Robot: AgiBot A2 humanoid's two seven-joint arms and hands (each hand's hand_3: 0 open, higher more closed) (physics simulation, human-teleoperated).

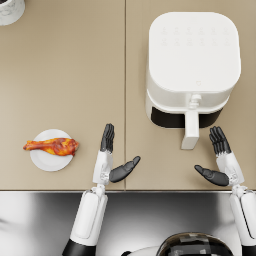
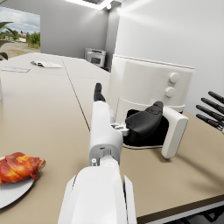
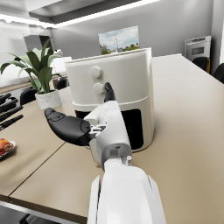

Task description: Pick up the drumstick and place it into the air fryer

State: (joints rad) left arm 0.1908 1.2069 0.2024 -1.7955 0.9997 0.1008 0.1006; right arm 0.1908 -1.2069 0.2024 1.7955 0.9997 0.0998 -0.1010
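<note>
A browned drumstick [image 1: 52, 146] lies on a small white plate [image 1: 44, 161] at the left of the tan table; in the left wrist view the drumstick [image 2: 17, 168] shows close by. The white air fryer [image 1: 192, 65] stands at the back right, its drawer handle [image 1: 190, 130] pointing toward me, its drawer shut. My left hand [image 1: 111, 155] hovers open between plate and fryer, fingers together, holding nothing. My right hand [image 1: 220, 157] is open just right of the handle, also holding nothing. In the right wrist view the hand [image 3: 83, 124] sits before the fryer [image 3: 116, 92].
A white pot [image 1: 10, 10] sits at the table's far left corner; a potted plant [image 3: 37, 72] shows in the right wrist view. The table's front edge [image 1: 125, 190] runs just under both wrists. A seam [image 1: 125, 75] splits the tabletop.
</note>
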